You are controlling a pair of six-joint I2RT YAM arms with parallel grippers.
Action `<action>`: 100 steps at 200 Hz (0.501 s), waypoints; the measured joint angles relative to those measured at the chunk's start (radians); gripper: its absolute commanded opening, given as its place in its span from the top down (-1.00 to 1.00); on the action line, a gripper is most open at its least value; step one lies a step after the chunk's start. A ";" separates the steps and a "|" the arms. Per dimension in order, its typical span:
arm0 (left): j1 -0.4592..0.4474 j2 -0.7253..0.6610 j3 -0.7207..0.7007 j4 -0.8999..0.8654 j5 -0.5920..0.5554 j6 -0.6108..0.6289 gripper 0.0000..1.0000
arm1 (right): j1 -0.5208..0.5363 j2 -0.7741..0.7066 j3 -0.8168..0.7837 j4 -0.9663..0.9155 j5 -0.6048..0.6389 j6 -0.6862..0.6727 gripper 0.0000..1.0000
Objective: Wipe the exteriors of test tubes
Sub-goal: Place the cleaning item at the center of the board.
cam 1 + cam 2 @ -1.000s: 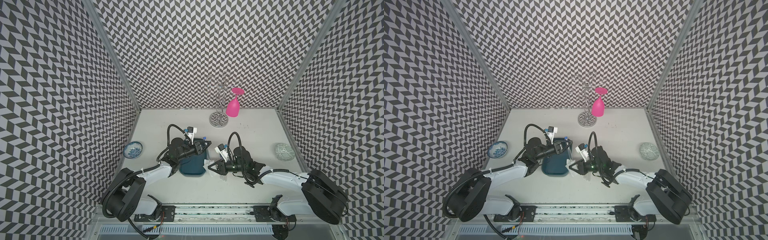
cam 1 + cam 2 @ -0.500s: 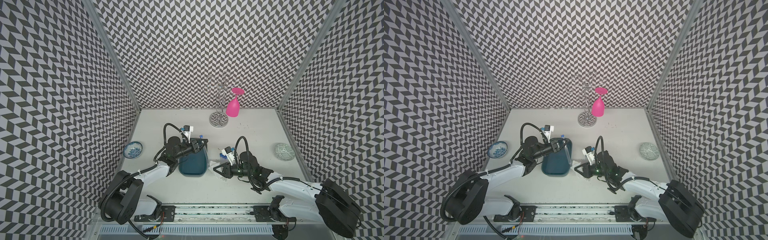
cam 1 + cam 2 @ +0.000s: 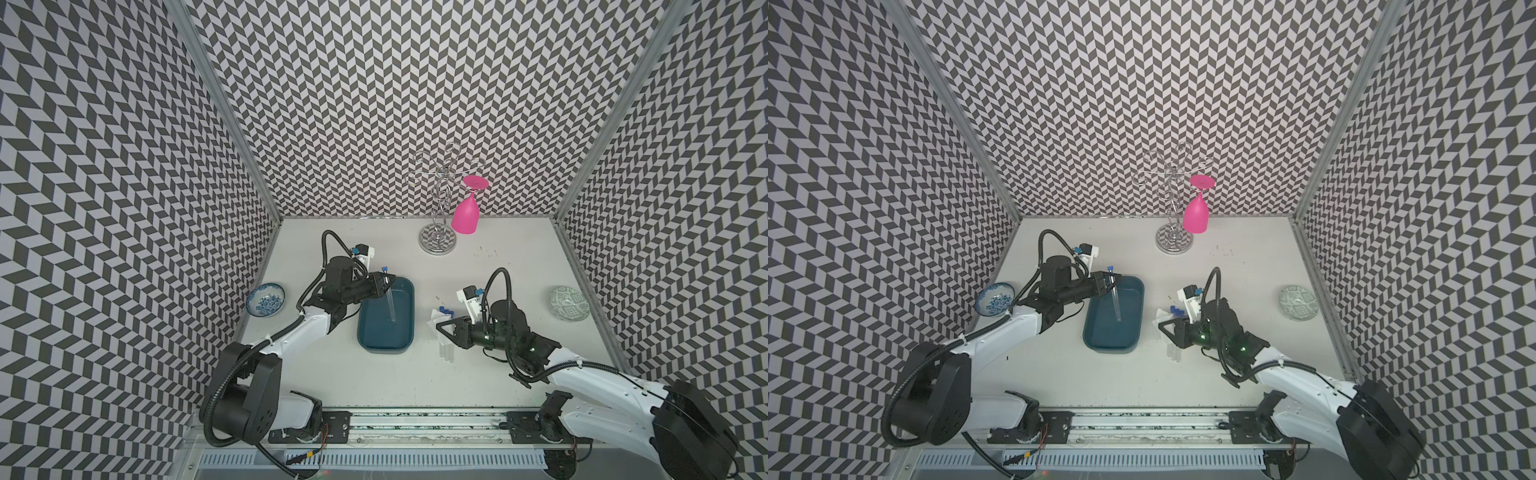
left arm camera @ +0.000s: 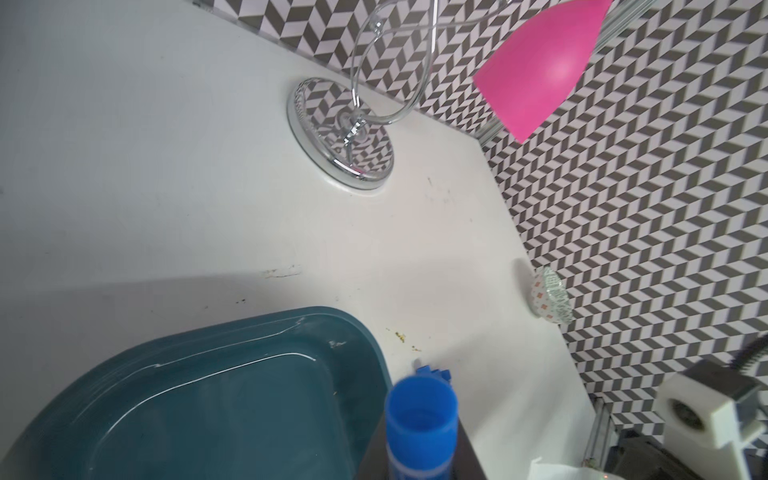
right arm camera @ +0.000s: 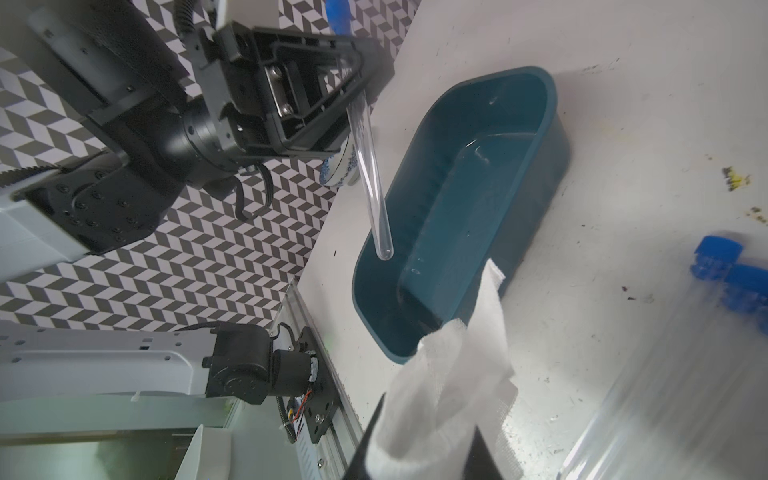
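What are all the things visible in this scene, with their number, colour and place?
table: 1, white, under everything
tray: 1, teal, table centre
held test tube: 1, clear with blue cap, slanting over the tray
lying test tubes: apparently 3, clear with blue caps, on the table right of the tray
tissue: 1, white, in the right gripper
wire rack: 1, chrome, table back
glass: 1, pink, hanging upside down on the wire rack
blue bowl: 1, blue-and-white, left edge
green bowl: 1, pale green, right edge
left gripper: 1, black, shut on the held test tube
right gripper: 1, black, shut on the tissue
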 measured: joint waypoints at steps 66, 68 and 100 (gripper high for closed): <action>-0.056 0.316 0.106 -0.148 -0.077 0.107 0.58 | -0.148 -0.032 0.005 -0.049 0.000 -0.030 0.56; -0.058 0.324 0.113 -0.151 -0.079 0.111 0.58 | -0.150 -0.032 0.005 -0.051 0.001 -0.031 0.56; -0.082 0.394 0.174 -0.161 -0.094 0.133 0.52 | -0.201 -0.012 0.005 -0.073 0.022 -0.044 0.56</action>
